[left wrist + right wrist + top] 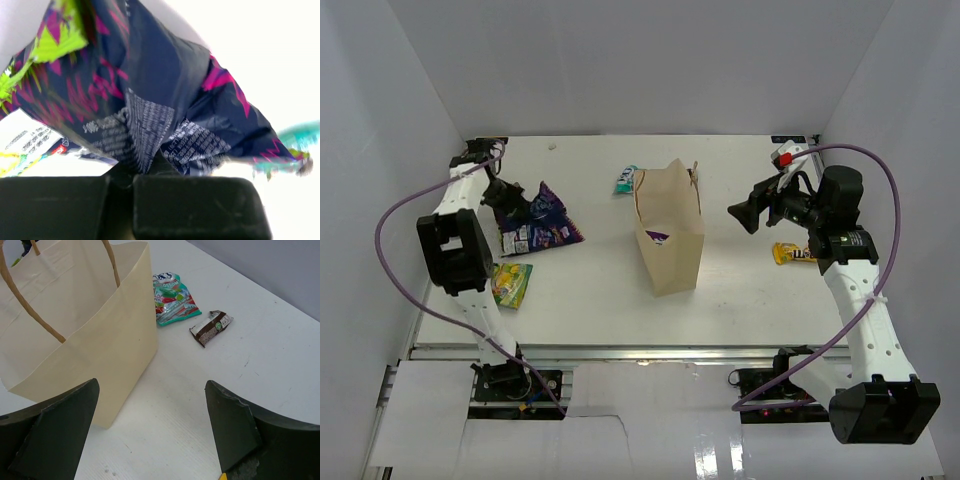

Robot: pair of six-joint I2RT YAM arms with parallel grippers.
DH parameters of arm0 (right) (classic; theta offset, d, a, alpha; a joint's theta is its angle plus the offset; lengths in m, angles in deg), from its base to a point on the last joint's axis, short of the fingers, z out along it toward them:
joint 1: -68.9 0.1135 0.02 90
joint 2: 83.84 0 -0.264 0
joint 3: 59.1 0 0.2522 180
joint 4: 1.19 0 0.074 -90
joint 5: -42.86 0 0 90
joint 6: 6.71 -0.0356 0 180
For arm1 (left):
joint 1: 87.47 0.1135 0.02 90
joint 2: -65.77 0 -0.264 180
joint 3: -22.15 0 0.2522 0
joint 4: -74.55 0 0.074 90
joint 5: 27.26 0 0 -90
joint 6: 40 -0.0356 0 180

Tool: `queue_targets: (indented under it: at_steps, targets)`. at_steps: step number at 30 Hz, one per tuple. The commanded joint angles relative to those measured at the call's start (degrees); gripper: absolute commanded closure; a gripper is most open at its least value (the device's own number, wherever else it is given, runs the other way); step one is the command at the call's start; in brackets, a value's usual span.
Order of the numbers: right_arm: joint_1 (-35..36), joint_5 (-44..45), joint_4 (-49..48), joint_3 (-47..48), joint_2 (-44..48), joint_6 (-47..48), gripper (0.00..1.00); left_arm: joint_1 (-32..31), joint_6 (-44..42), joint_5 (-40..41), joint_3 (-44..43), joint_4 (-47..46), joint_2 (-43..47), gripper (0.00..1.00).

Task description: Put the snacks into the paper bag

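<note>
The paper bag (670, 235) stands upright at mid-table, with a bit of purple packet (657, 237) showing in its mouth. My left gripper (508, 208) is shut on the purple-black chip bag (548, 222); in the left wrist view the fingers (127, 175) pinch its crumpled dark foil (150, 100). My right gripper (745, 214) is open and empty to the right of the paper bag (75, 315), its fingers (152, 405) wide apart above the table. A teal-white packet (172, 299) and a small brown bar (211, 328) lie beyond the bag. No pink packet shows.
A green-yellow pouch (510, 283) lies near the left arm's front. A yellow candy packet (792, 253) lies under the right arm. The teal-white packet (626, 180) sits behind the bag's left corner. White walls close in the table on three sides.
</note>
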Motion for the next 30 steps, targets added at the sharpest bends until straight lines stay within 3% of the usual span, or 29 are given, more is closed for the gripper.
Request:
queue_targets:
  at_steps: [1,7,13,23,30]
  targets:
    - [-0.51,-1.53,-2.0,0.52,1.19,-0.95,0.08,-0.22,-11.19,-10.16,8.23,-21.52,19.47,1.0]
    - [-0.86,-2.06,-2.17,0.7,1.28,-1.66,0.08,-0.14,-15.34,-24.06,20.05,-40.3,32.7,1.0]
    - [-0.94,-1.97,-2.17,1.14,1.54,-2.09,0.08,-0.22,-12.54,-31.44,21.3,-50.14,38.77,1.0]
    - [-1.12,-1.09,-2.08,0.87,3.04,-2.45,0.08,-2.06,-4.01,-39.44,9.79,-60.26,37.81,1.0]
    - [-1.21,-0.57,-2.08,0.7,3.39,-2.53,0.08,-11.1,-0.66,-39.89,-1.01,-63.43,33.68,1.0]
